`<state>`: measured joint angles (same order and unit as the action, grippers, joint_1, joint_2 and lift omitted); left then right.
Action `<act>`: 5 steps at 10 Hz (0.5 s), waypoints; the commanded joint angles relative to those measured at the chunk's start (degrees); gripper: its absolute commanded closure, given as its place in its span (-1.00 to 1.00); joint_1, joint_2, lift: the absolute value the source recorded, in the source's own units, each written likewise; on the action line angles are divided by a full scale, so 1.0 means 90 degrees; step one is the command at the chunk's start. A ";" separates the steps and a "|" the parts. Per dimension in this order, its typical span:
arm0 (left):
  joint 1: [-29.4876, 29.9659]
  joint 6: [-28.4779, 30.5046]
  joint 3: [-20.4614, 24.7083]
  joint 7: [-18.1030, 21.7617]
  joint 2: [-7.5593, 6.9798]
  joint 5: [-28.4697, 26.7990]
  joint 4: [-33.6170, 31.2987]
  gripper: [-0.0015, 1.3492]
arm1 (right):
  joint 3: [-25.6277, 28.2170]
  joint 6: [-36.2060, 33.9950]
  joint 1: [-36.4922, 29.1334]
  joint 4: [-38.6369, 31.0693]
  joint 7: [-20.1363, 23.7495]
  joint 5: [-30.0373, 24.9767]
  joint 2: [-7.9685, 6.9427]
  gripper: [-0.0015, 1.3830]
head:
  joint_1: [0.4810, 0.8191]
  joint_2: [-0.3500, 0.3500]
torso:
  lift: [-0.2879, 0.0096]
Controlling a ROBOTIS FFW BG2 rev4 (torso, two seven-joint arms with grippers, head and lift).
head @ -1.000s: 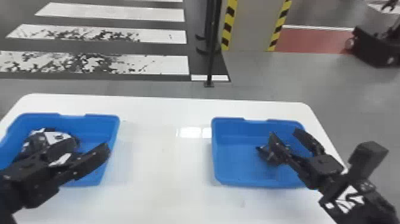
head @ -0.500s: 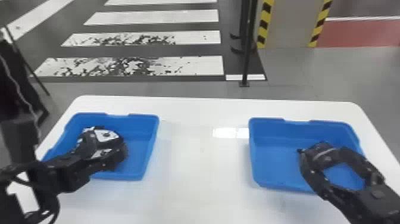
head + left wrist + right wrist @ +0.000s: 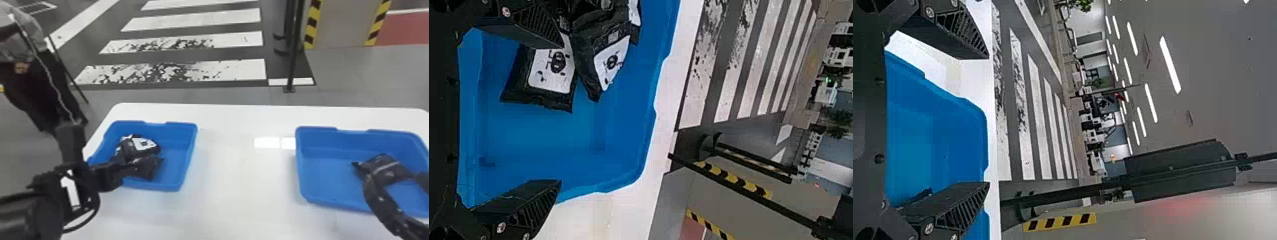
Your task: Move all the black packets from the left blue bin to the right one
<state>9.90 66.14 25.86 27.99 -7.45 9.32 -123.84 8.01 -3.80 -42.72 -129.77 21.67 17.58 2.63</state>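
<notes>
- From my station I note the left blue bin (image 3: 189,153) and the right blue bin (image 3: 319,138) standing well apart on a white table (image 3: 242,185).
- The left gripper (image 3: 142,166) is over the left blue bin. In the left wrist view I find its two black fingers spread wide.
- Black packets lie piled in the left blue bin. I identify a flat packet (image 3: 551,72) with a white label and, against it, a tilted packet (image 3: 601,62), also white-labelled. More dark packaging is partly hidden beside them, so I cannot certify a count.
- The right gripper (image 3: 394,182) is at the right blue bin, its fingers well separated. In the right wrist view I see open space between them.
- One dark packet (image 3: 384,167) lies in the right blue bin, close by those fingertips. Whether it touches either finger I cannot tell.
- Beyond the table I record a floor with white crossing stripes (image 3: 198,16), an upright black pole (image 3: 292,54) and a grey panel (image 3: 343,24) edged in yellow and black.
</notes>
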 commanded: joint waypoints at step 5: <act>-0.1241 0.0995 -0.0207 -0.0356 -0.0198 -0.0540 0.1347 -0.80 | -0.0052 -0.0125 0.0028 0.0099 0.0004 0.0154 0.0011 -0.81 | 0.27 0.65 | -0.07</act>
<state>-0.22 73.89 24.20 24.89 -9.05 4.82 -113.01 7.63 -4.82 -42.54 -128.99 21.71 18.74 2.72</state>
